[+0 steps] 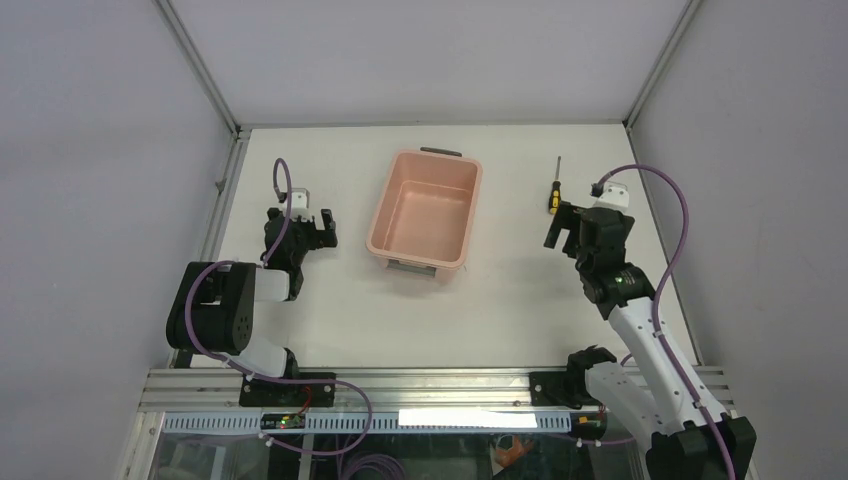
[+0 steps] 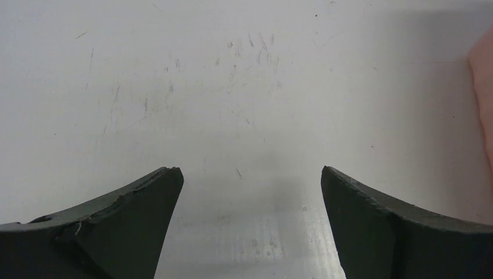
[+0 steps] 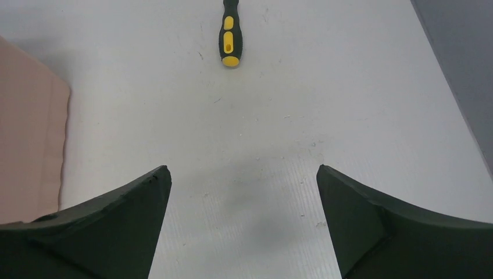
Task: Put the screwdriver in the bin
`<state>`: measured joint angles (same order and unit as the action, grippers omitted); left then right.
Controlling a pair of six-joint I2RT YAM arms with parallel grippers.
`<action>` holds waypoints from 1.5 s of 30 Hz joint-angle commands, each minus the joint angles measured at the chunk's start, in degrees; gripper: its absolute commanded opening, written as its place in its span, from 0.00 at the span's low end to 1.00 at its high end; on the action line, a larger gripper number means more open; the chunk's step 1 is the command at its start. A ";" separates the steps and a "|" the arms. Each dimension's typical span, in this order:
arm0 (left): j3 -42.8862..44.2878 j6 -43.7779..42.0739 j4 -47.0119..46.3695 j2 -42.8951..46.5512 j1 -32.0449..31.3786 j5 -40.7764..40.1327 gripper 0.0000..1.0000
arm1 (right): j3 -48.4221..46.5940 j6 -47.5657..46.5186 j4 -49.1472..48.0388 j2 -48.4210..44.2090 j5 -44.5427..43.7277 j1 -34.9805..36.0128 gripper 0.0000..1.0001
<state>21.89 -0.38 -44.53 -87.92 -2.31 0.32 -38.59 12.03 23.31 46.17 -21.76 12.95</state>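
Note:
The screwdriver (image 1: 553,192), black-and-yellow handle and thin dark shaft, lies on the white table right of the bin, shaft pointing away. In the right wrist view its handle (image 3: 229,38) lies straight ahead at the top edge. The salmon-pink bin (image 1: 378,205) stands in the middle of the table and holds nothing; its side shows at the left (image 3: 29,128). My right gripper (image 1: 562,224) (image 3: 243,168) hangs open just short of the handle's near end, nothing between its fingers. My left gripper (image 1: 318,224) (image 2: 251,170) is open over bare table left of the bin.
Grey walls and metal frame rails enclose the table on three sides; the right wall (image 3: 459,52) runs close to the screwdriver. A sliver of the bin (image 2: 483,87) shows at the right edge of the left wrist view. Purple cables loop over both arms.

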 commanded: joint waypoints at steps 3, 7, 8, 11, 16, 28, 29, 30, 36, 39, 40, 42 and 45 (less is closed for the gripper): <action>0.08 0.91 -1.52 1.56 -0.52 0.21 0.99 | -2.92 2.16 -3.00 1.32 -0.52 0.06 0.99; 0.08 0.91 -1.52 1.55 -0.49 0.21 0.99 | -9.99 2.87 -0.32 7.60 -0.85 -0.18 0.99; 0.08 0.91 -1.52 1.55 -0.43 0.23 0.99 | -12.80 1.66 1.80 11.12 -0.05 -0.65 0.99; 0.08 0.91 -1.52 1.52 -0.50 0.21 0.99 | -24.42 0.21 9.87 24.35 2.24 -3.14 0.99; 0.08 0.91 -1.58 1.53 -0.48 0.24 0.99 | -39.68 -2.23 14.54 44.08 9.02 -8.86 0.99; 0.08 0.91 -1.51 1.57 -0.51 0.23 0.99 | -62.55 -4.91 22.03 74.75 18.87 -12.77 0.88; 0.08 0.91 -1.45 1.55 -0.50 0.24 0.99 | -63.35 -4.72 22.91 76.08 18.83 -12.77 0.85; 0.08 0.91 -1.51 1.56 -0.51 0.21 0.99 | -63.62 -4.35 23.14 77.03 18.88 -13.77 0.81; 0.08 0.91 -1.52 1.58 -0.49 0.22 0.99 | -62.10 -3.47 20.49 78.81 18.05 -14.00 0.63; 0.08 0.91 -1.51 1.53 -0.44 0.26 0.99 | -62.02 -2.38 18.74 79.70 15.64 -14.32 0.56; 0.08 0.91 -1.52 1.54 -0.49 0.26 0.99 | -62.61 -1.82 19.22 80.23 15.01 -14.52 0.49; 0.08 0.91 -1.52 1.53 -0.43 0.22 0.99 | -63.83 -1.58 20.41 80.53 14.96 -14.79 0.20; 0.08 0.91 -1.52 1.58 -0.50 0.22 0.99 | -64.04 -3.54 20.64 77.63 16.12 -14.81 0.01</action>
<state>21.87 -0.38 -44.53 -87.92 -2.31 0.32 -100.12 9.56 43.92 125.86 -5.61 -1.28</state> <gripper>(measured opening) 0.992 0.192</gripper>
